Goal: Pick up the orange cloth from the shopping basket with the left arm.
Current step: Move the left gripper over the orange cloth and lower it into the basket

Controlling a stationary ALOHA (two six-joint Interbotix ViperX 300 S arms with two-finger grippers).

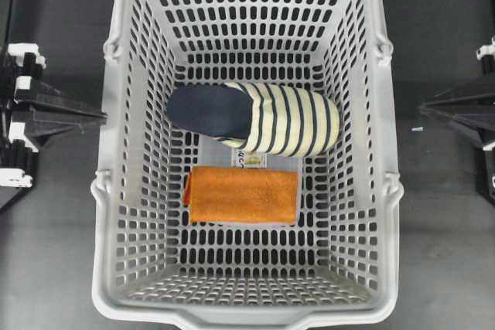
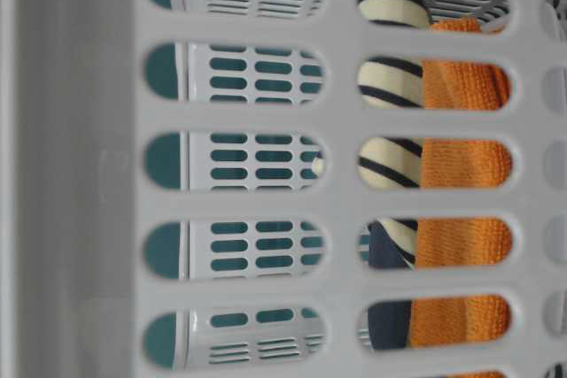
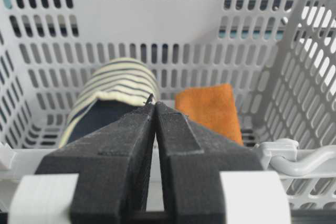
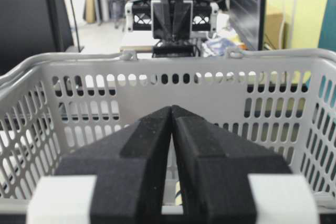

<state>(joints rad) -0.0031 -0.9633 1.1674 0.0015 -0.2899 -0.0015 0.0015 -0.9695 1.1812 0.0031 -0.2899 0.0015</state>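
Note:
The orange cloth [image 1: 242, 195] lies flat on the floor of the grey shopping basket [image 1: 106, 229], just in front of the striped slipper. It also shows in the left wrist view [image 3: 210, 109] and through the wall slots in the table-level view [image 2: 465, 170]. My left gripper [image 1: 103, 117] is shut and empty outside the basket's left wall, pointing inward; in the left wrist view [image 3: 155, 104] its tips meet above the rim. My right gripper [image 1: 423, 106] is shut and empty outside the right wall, as its wrist view [image 4: 171, 107] shows.
A navy-and-cream striped slipper [image 1: 263, 117] lies across the basket floor behind the cloth, nearly touching it. A small label [image 1: 251, 160] sits between them. The basket's tall slotted walls [image 3: 157, 24] surround both. Dark tabletop [image 1: 54, 268] flanks the basket.

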